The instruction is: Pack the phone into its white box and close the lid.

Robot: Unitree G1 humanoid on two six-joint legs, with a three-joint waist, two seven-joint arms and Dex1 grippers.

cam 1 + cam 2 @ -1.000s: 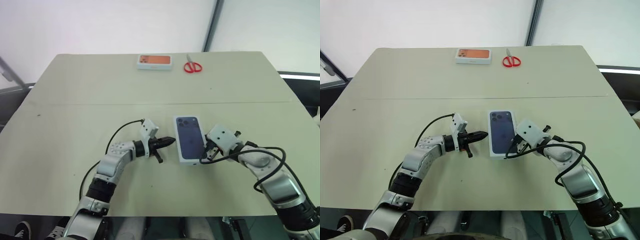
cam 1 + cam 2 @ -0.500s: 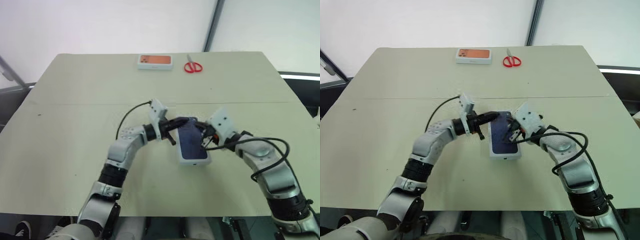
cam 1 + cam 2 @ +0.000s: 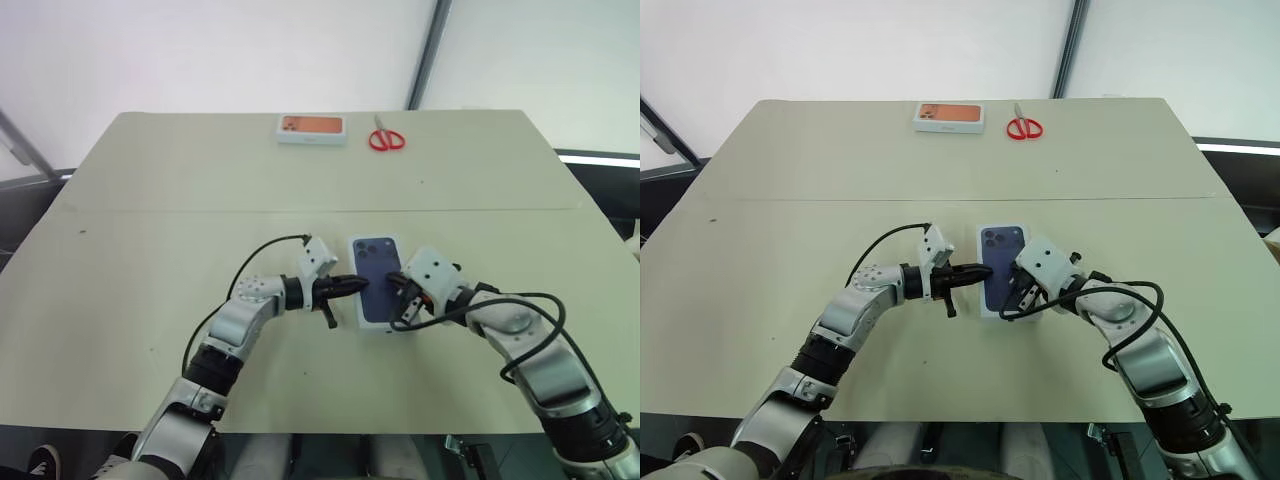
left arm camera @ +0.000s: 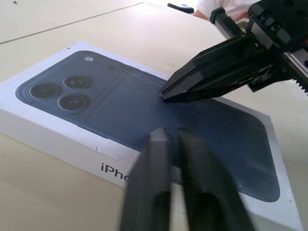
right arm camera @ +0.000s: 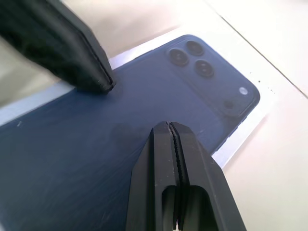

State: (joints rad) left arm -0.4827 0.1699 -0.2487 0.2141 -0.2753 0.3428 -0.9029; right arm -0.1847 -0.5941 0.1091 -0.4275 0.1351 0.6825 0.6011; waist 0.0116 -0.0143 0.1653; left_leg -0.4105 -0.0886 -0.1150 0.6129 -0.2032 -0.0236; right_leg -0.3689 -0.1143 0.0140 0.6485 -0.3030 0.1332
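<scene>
Our left claw (image 3: pixel 358 287) points sideways across the table (image 3: pixel 150 200), its two black fingers parted by only a thin slit and holding nothing. In the left wrist view their tips sit at the long left edge of the box (image 3: pixel 375 255). Our right claw (image 3: pixel 393 283) reaches in from the other side, its fingers pressed flat together and empty, with the tip over the middle of the dark top; we cannot tell whether it touches. The two tips lie near each other above the box.

The box lies flat near the middle of the table with its lid (image 4: pixel 96 101) on: white walls and a navy phone back with three lenses printed on top. Well apart, at the far edge, we see an orange-faced white case (image 3: pixel 311 126) and red scissors (image 3: pixel 386 138) beside it.
</scene>
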